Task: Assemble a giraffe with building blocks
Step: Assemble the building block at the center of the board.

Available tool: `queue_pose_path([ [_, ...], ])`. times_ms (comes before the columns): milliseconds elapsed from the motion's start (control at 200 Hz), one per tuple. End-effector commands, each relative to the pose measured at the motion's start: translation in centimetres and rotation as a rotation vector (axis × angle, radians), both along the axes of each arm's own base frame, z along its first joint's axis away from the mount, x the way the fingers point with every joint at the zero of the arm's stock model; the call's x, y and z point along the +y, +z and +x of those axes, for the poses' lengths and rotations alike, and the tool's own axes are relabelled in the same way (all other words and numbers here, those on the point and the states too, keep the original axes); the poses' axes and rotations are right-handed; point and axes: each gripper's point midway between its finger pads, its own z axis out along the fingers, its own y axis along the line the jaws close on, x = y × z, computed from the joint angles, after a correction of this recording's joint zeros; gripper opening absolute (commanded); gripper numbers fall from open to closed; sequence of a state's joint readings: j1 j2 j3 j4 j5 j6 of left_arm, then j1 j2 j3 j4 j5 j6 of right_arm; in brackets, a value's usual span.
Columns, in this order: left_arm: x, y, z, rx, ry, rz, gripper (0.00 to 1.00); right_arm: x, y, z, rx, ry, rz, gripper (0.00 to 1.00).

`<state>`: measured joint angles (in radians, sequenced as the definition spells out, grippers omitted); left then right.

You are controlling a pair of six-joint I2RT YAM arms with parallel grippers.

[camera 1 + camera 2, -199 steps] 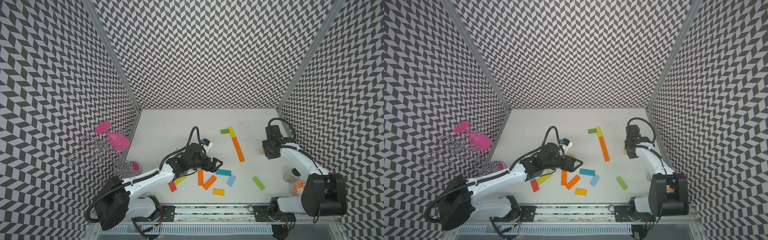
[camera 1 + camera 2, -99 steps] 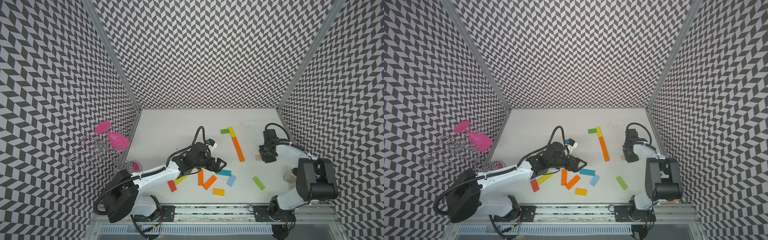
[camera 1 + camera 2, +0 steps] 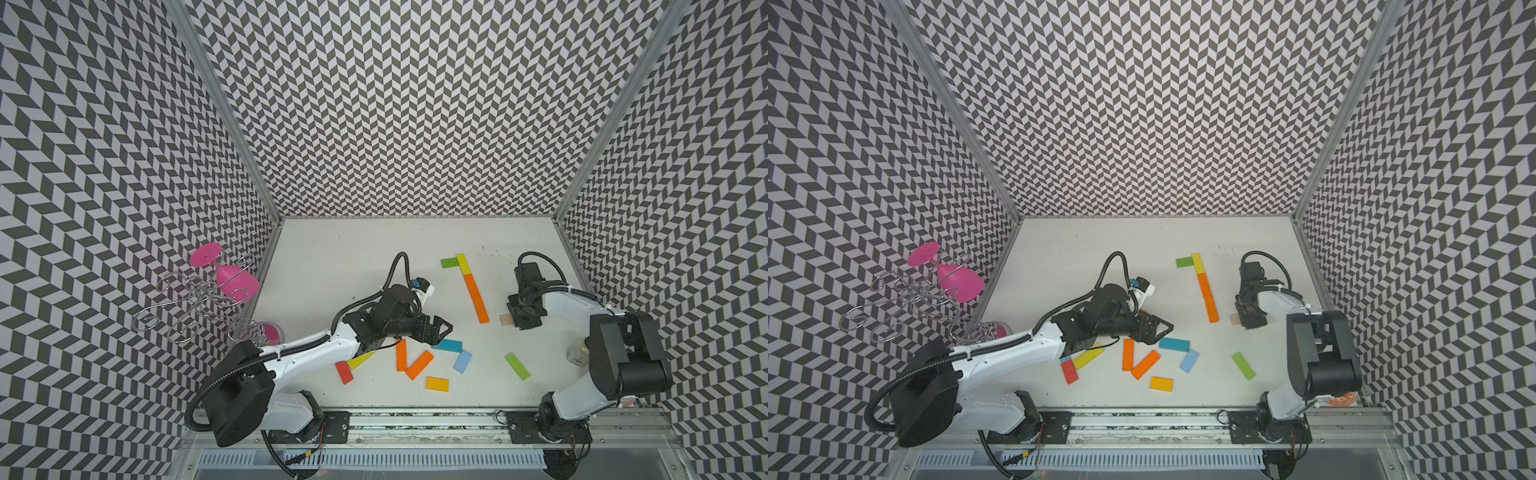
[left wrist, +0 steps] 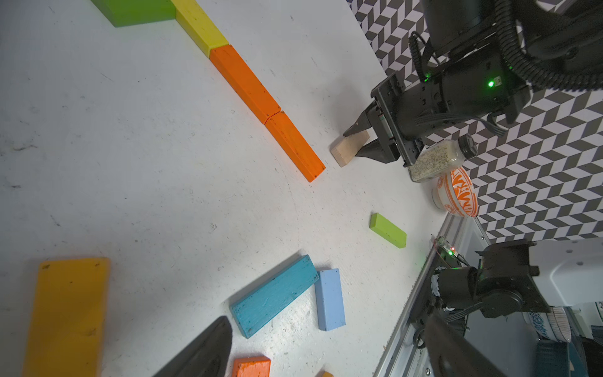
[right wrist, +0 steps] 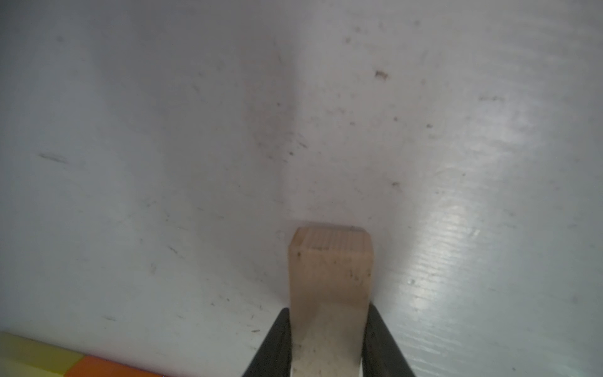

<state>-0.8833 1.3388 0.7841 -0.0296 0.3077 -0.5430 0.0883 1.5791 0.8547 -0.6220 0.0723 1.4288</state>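
- In both top views the right gripper [image 3: 516,321] has come forward with the plain wood block [image 3: 505,319]. The block now rests on the white table [image 3: 353,257], just beside the near end of the lower orange block [image 3: 479,307] and not touching it.
- I judge this to be the giraffe's body starting below a finished neck, with the green block [image 3: 449,262] as the head.
- The left gripper [image 3: 442,332] has drifted over the teal block [image 3: 448,344], with its jaws wide and empty.
- In the left wrist view the plain wood block [image 4: 349,150] is unpainted, pale and square-cut. The painted blocks look matte and scuffed.
- In the right wrist view the black tapered fingers [image 5: 274,342] press both long sides of the block [image 5: 329,267] in a narrow grip. Its end grain shows, and the table is scratched and faintly glossy.
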Motion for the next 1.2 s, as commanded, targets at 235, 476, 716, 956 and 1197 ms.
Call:
queue_pose_path([
  [235,0.6,1.7,-0.2,-0.046,0.010,-0.021,0.93,1.4,-0.5,0.5,-0.003,-0.031,0.017,0.35],
  [476,0.9,1.9,-0.2,-0.048,0.020,-0.024,0.93,3.0,-1.0,0.8,0.015,-0.011,0.032,0.36],
  [716,1.5,2.4,-0.5,-0.058,0.028,-0.022,0.93,3.4,-1.0,0.5,0.021,-0.012,0.023,0.45],
  [956,1.7,2.3,-0.7,-0.054,0.032,-0.020,0.93,4.0,-0.9,0.2,0.008,-0.009,0.030,0.38],
  [1197,2.0,3.2,-1.0,-0.068,0.041,-0.037,0.93,4.3,-0.9,-0.4,0.007,-0.012,0.026,0.34],
])
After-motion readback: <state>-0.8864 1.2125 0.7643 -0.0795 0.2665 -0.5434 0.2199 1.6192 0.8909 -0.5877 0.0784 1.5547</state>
